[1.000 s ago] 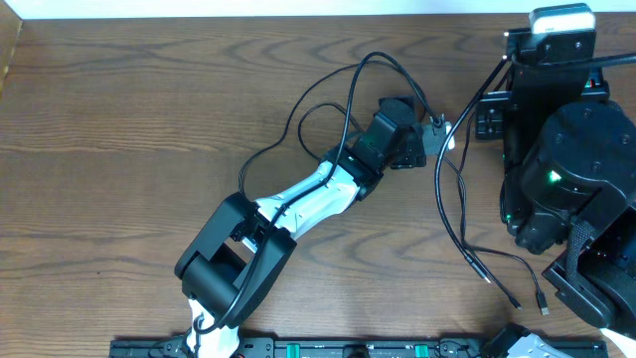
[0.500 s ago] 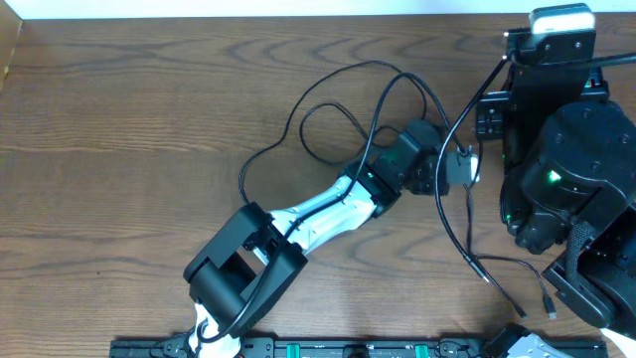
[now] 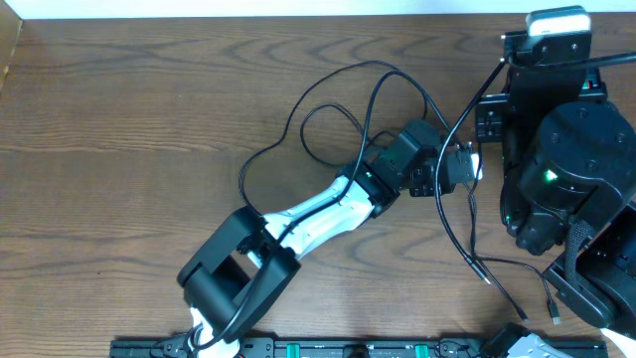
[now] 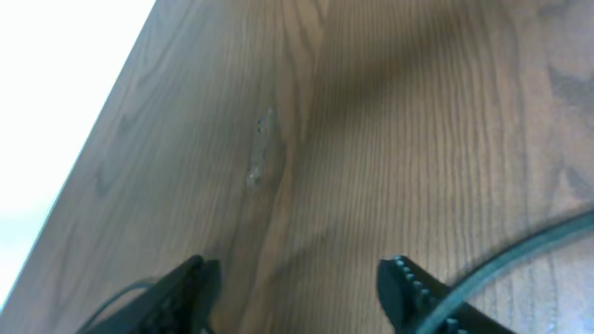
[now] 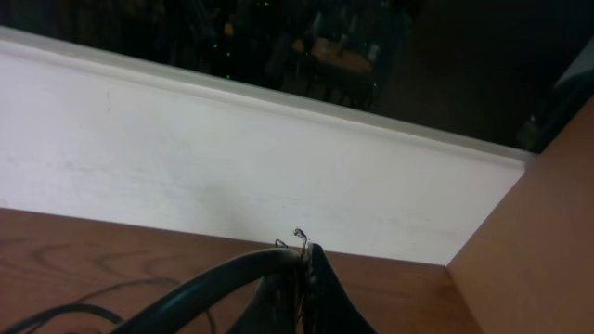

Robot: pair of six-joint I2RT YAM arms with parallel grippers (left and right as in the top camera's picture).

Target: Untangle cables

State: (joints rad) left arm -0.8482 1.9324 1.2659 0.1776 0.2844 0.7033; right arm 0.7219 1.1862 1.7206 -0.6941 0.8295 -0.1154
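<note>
1. Two stretches of the cables matter to you. Black loops lie on the table beside the left arm, and thin strands trail past its tips to plugs near the right arm.
2. The left gripper has its fingers spread with only bare wood between them. One blurred dark strand crosses by the outer side of its right finger.
3. The right gripper is pressed together, pinching a black strand that hangs down in a slack curve.
4. From overhead you cannot tell whether the white bit at the left tips is a plug or part of a finger. The left arm covers some strands.
5. Wide bare wood lies left of the loops. The far edge meets a white wall, and the right arm crowds the right side.
</note>
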